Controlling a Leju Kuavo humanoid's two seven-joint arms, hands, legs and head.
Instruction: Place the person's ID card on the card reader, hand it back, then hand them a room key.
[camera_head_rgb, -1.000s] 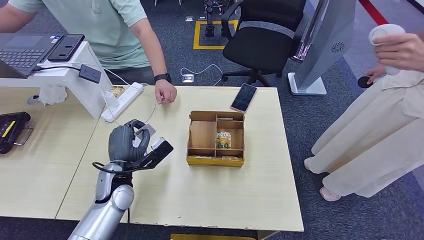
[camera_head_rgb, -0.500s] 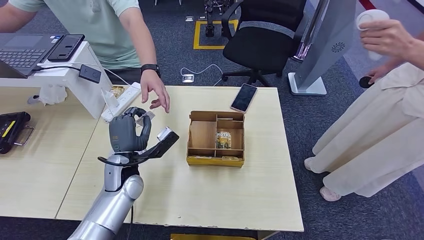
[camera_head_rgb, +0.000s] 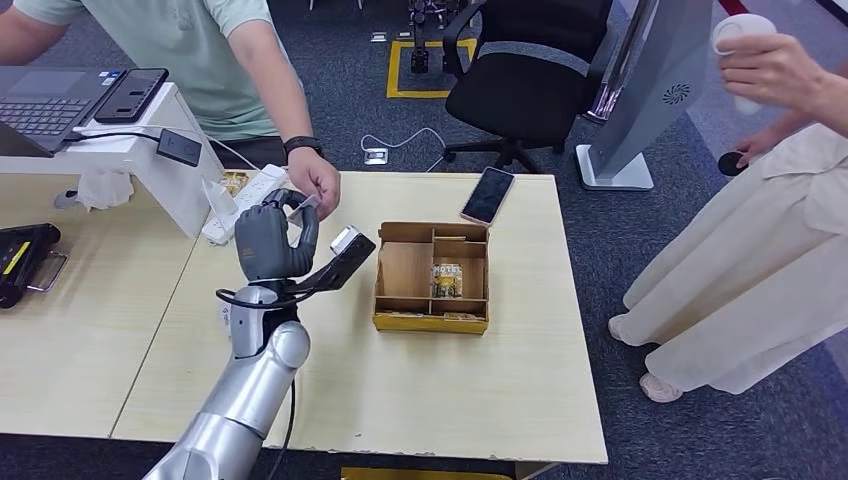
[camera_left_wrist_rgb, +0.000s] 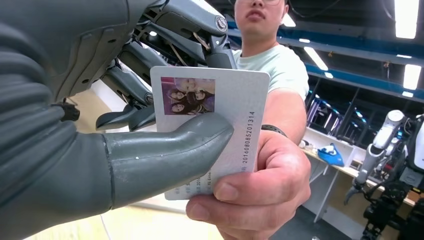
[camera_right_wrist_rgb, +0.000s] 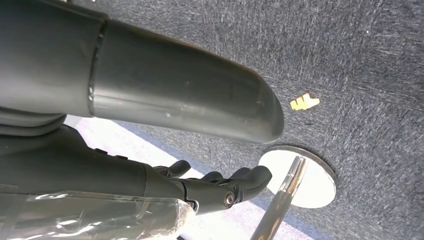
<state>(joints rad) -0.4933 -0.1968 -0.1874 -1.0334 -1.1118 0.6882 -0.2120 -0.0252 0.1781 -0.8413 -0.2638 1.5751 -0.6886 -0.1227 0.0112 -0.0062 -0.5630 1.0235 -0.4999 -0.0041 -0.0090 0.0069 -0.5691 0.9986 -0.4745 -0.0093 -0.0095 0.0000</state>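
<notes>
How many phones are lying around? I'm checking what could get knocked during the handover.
2. One smartphone lies on the table's far edge behind the compartment box; another dark phone rests on the white stand beside the laptop. Others may be out of frame.

A pale wooden bench (camera_head_rgb: 430, 400) carries a smartphone (camera_head_rgb: 487, 195) lying face up near its far edge, just behind a yellow-sided cardboard organiser box (camera_head_rgb: 405, 270) with several compartments. A white power strip (camera_head_rgb: 243, 203) lies at the far left corner of the bench. On the neighbouring desk sit a white stand (camera_head_rgb: 150, 165) with a black adapter (camera_head_rgb: 180, 147) on it, a laptop (camera_head_rgb: 45, 100) and a dark phone (camera_head_rgb: 131, 94). A black device with a yellow stripe (camera_head_rgb: 22, 258) rests at the far left. Behind the bench stands a black office chair (camera_head_rgb: 525, 75) on dark carpet, beside a grey floor-standing panel (camera_head_rgb: 650, 90). A person in beige clothing (camera_head_rgb: 750, 260) stands to the right, holding a white object (camera_head_rgb: 745, 40)
</notes>
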